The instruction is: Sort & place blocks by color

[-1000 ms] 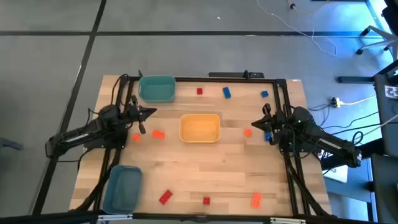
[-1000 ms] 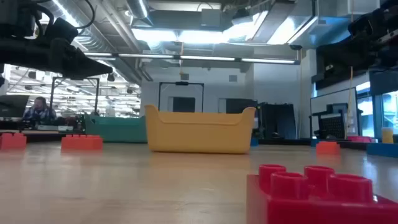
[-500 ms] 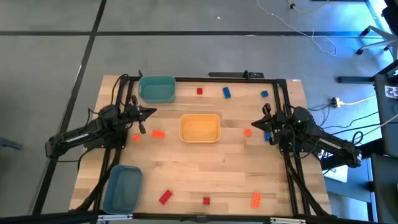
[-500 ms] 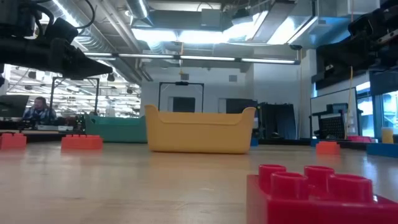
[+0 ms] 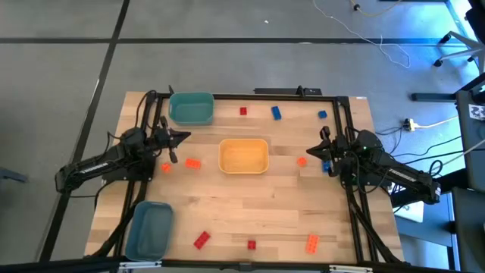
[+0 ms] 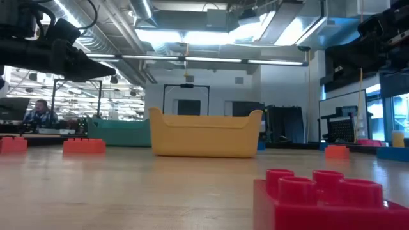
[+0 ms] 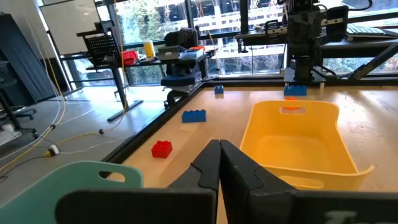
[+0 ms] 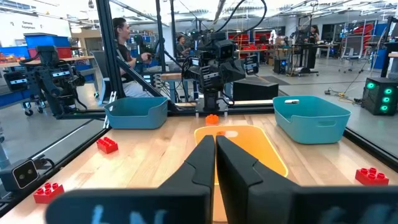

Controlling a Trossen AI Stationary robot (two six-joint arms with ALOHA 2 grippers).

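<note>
We find nothing changed from a second ago: both arms sit where they were and no block has shifted. The left gripper (image 5: pixel 182 136) hovers just off the yellow bin (image 5: pixel 243 156) on the teal bin's side, jaws clenched on nothing. The right gripper (image 5: pixel 311 153) hovers off the yellow bin's opposite side, jaws likewise pressed together and empty.

On the counter (image 5: pixel 250 212) we count three bins: the yellow bin in the middle, a teal bin (image 5: pixel 190 108) and a blue bin (image 5: pixel 149 229). We count ten blocks, all lying loose outside the bins. Three are red: (image 5: pixel 242 111), (image 5: pixel 201 240), (image 5: pixel 251 244). Four are orange: (image 5: pixel 192 163), (image 5: pixel 166 167), (image 5: pixel 301 161), (image 5: pixel 311 243). Three are blue: (image 5: pixel 276 113), (image 5: pixel 322 115), and one (image 5: pixel 326 166) under the right arm, beyond the orange block nearest that gripper
</note>
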